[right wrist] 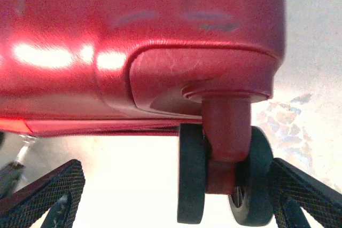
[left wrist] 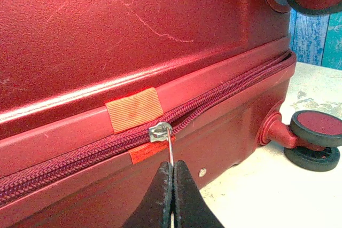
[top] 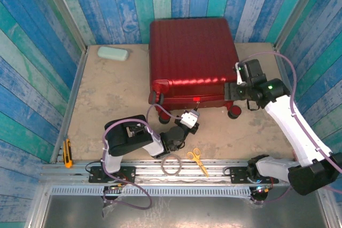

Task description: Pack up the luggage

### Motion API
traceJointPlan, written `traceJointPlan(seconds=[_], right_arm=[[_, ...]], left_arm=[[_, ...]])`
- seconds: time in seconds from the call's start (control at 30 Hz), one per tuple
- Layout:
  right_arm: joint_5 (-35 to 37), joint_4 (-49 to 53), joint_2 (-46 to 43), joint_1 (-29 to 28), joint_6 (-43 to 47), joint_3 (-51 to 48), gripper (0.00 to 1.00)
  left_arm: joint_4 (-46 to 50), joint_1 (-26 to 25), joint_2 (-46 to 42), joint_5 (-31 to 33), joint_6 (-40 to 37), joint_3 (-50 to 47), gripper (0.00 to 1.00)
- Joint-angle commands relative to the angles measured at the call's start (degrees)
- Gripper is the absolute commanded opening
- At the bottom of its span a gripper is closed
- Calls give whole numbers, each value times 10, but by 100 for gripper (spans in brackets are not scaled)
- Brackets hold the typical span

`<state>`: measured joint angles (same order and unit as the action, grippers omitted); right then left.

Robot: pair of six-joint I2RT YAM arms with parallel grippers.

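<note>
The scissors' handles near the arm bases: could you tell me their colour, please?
Yellow; the scissors show best in the top external view.

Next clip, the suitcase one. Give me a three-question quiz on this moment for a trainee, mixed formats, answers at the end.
1. True or false: the luggage lies with its lid raised and the lining showing.
2. What does the left gripper pinch? A) a strap B) the zipper pull C) scissors
3. Fill in: the open right gripper straddles a suitcase ____.
Key: 1 false, it lies shut; 2 B; 3 wheel.
</note>
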<state>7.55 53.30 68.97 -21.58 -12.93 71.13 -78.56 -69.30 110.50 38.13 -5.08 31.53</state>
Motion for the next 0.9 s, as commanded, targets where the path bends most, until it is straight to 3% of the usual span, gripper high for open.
traceJointPlan(seconds=[0.0,0.17,0.37,0.63,0.73,0.87], right_arm=[[-6,8,22,1,16,-2,90],[55,16,56,7,22,-1,85],[69,19,74,19,38,-3,80],[-19,6,38,75,62,-5,83],[-37,-1,47,85,70,-3,79],[-66,-13,67,85,79,-1,66]], left_arm=[[54,-39,5,-93,10,7,0],[67,-39,1,-99,12,13,0],[74,-39,1,-101,13,17,0],[77,-39,5,-105,13,20,0],[78,-39,7,-108,11,23,0],[90,-38,3,-110,13,25,0]])
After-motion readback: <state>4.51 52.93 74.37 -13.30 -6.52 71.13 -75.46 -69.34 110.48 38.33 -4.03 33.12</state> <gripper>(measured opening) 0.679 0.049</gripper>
